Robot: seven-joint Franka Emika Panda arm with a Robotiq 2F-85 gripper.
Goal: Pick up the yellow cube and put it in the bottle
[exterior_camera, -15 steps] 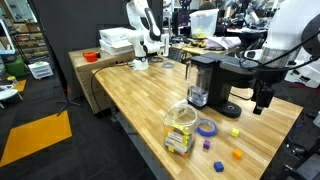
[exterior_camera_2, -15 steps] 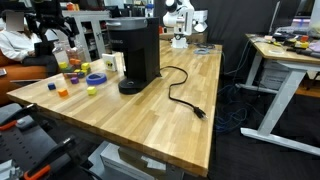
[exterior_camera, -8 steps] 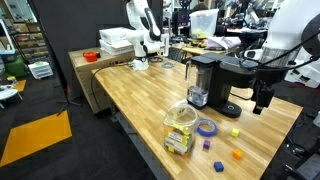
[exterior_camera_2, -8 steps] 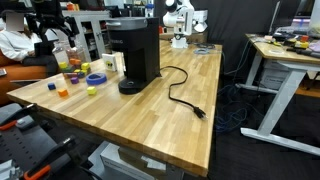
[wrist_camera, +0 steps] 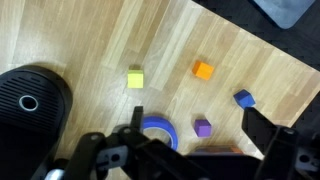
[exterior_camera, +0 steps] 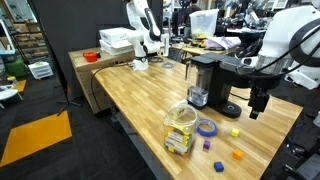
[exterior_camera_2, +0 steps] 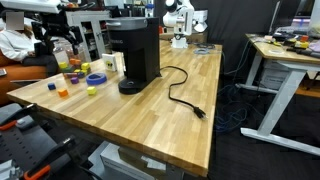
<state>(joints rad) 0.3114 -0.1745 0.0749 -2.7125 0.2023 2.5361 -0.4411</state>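
The gripper (exterior_camera: 257, 108) has moved a little toward the coffee maker (exterior_camera: 205, 80). Its jaws are spread, empty, hanging above the yellow cube (exterior_camera: 235, 131), not touching it.

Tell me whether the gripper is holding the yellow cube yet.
No, the yellow cube lies free on the wooden table, clear of the open gripper in the wrist view.

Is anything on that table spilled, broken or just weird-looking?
Nothing looks spilled or broken. The only oddity: the cord of the coffee maker snakes loose across the wooden table, its plug connected to nothing.
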